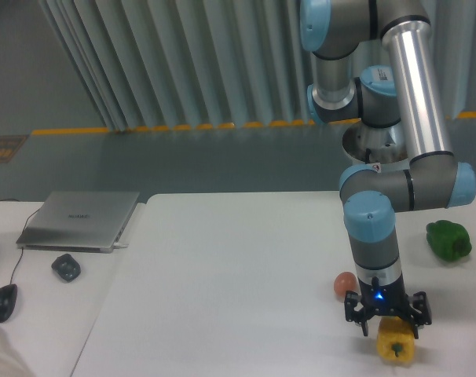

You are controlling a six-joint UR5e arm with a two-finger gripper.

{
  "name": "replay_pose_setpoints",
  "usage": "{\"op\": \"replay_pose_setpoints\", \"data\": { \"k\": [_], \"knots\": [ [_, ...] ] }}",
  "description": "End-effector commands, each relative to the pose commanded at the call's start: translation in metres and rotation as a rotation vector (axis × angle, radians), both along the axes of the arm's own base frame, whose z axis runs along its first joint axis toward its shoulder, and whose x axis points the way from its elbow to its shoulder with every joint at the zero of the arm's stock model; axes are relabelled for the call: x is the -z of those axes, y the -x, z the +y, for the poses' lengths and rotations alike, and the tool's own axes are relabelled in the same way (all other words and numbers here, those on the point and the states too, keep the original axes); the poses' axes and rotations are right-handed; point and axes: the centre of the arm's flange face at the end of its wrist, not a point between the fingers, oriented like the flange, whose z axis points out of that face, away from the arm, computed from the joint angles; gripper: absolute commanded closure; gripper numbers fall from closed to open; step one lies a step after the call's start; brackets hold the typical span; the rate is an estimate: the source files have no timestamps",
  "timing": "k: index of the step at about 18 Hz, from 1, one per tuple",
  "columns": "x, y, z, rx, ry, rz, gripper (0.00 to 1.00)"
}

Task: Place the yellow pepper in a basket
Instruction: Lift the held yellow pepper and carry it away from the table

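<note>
The yellow pepper (396, 345) sits on the white table (222, 275) near its front right edge. My gripper (389, 323) points straight down right over the pepper's top, with its jaws spread to either side of it. The left finger stands a little apart from the pepper, so the jaws look open and not closed on it. The pepper's stem shows just in front of the gripper. No basket is in view.
A pinkish egg (346, 283) lies just left of the gripper. A green pepper (448, 240) lies at the table's right edge. On the side desk at the left are a closed laptop (79, 220), a small dark object (65, 267) and a mouse (3, 301).
</note>
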Motion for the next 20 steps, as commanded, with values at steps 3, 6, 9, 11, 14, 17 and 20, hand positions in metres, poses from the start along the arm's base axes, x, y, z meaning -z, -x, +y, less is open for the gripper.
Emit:
{"op": "replay_pose_setpoints", "data": {
  "k": [3, 6, 9, 11, 14, 17, 20],
  "knots": [
    [-0.007, 0.000, -0.002, 0.029, -0.002, 0.007, 0.12],
    [-0.021, 0.002, -0.004, 0.036, -0.018, 0.021, 0.30],
    [-0.036, 0.008, -0.010, 0.038, -0.034, 0.037, 0.42],
    [-0.037, 0.007, -0.010, 0.041, -0.033, 0.037, 0.53],
    [-0.039, 0.008, -0.011, 0.039, -0.036, 0.040, 0.57],
    [-0.041, 0.008, -0.011, 0.043, -0.038, 0.040, 0.60],
    [-0.081, 0.020, -0.029, 0.085, -0.065, 0.084, 0.60]
  ]
}}
